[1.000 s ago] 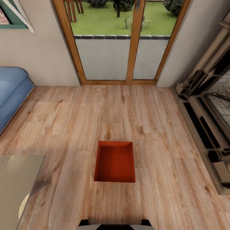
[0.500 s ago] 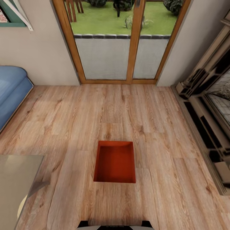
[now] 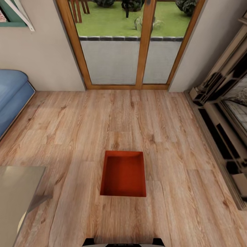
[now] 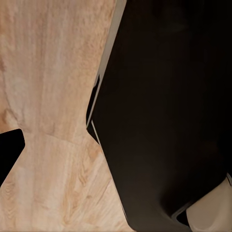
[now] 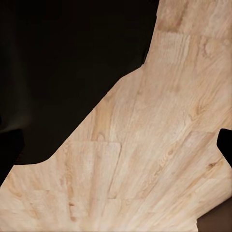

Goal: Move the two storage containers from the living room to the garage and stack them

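Note:
One orange-red storage container [image 3: 123, 174] sits lidless and empty on the light wood planks of the living room, straight ahead of my base [image 3: 123, 243]. The garage is out of view. In the right wrist view my right gripper [image 5: 116, 150] hangs open over bare planks, a dark fingertip [image 5: 9, 154] at each side edge and nothing between them. My left gripper [image 4: 116, 154] also looks open, with one dark fingertip [image 4: 9, 152] at the picture's edge beside the robot's black body [image 4: 164, 106]. Neither gripper is near the container.
Wood-framed glass doors [image 3: 130, 44] stand in the far wall. A blue sofa [image 3: 12, 99] lies at the left and the beige fireplace [image 3: 223, 113] runs along the right. A pale grey table top [image 3: 17, 199] fills the near left corner.
The whole head view has drifted slightly, so the sofa and table sit a little further left. The container has not moved on the floor.

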